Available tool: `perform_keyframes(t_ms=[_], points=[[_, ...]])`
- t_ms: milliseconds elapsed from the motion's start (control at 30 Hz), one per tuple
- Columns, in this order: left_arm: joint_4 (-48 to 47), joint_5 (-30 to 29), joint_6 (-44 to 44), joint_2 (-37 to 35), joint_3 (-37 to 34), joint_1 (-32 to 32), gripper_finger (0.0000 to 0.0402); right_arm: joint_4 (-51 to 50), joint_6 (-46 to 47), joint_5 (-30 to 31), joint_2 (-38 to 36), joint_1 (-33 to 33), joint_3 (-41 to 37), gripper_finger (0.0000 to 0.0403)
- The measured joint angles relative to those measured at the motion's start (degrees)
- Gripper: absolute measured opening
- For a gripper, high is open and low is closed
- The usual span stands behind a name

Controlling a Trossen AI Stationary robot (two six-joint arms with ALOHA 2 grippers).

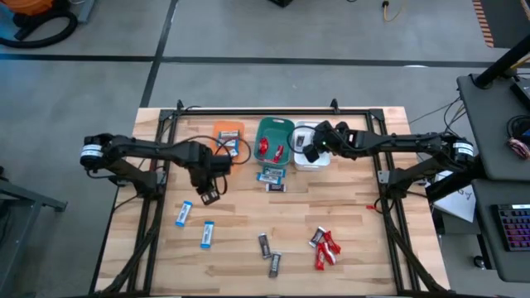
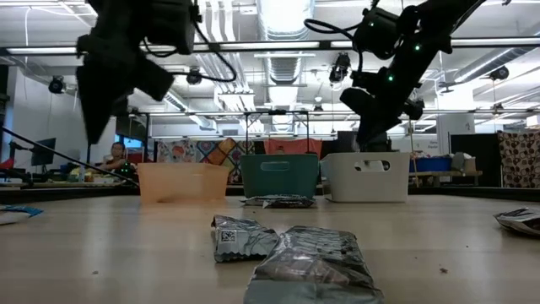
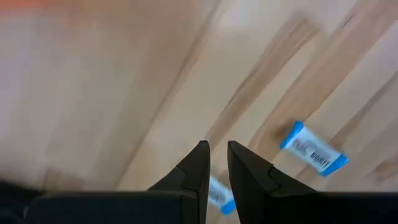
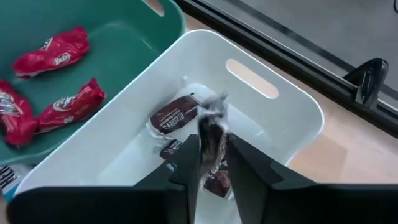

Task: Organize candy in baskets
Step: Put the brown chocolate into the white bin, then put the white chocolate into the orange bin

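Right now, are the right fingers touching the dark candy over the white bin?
Not touching. The right wrist view shows the dark candy falling from the right gripper's opening fingers into the white bin with other dark bars inside.

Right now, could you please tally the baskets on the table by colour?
orange basket: 1
teal basket: 1
white basket: 1
Total: 3

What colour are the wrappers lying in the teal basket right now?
Red, with white lettering. The candies in the teal basket show best in the right wrist view.
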Motion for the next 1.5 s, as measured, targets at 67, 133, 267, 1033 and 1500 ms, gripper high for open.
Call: perform_keyframes(t_ms=[67,133,267,1033,1500], points=[[-0.96,0.00,-1.90,0.00,-0.69,-1.40,0.0043,-0.07,-0.23,-0.05,0.02,0.02,0.00,0.0091],[-2.07,-0.01,-4.34,0.00,-0.83,-2.66,0.0050,-0.32,-0.24,-0.07,0.02,0.00,0.00,0.0101],[-4.95,-0.16,-9.55,-0.10,-0.83,-5.05,0.0075,-0.68,0.02,-0.07,0.02,0.02,-0.07,0.0108],[7.55,-4.38,-36.94,-0.17,-18.19,-18.50,0.0187,-0.32,2.59,-2.11,0.04,0.81,-0.78,0.0110],[16.23,-5.05,-39.75,-0.39,-22.36,-19.95,0.0163,-0.31,3.79,-2.10,0.04,0.81,-0.79,0.0109]])
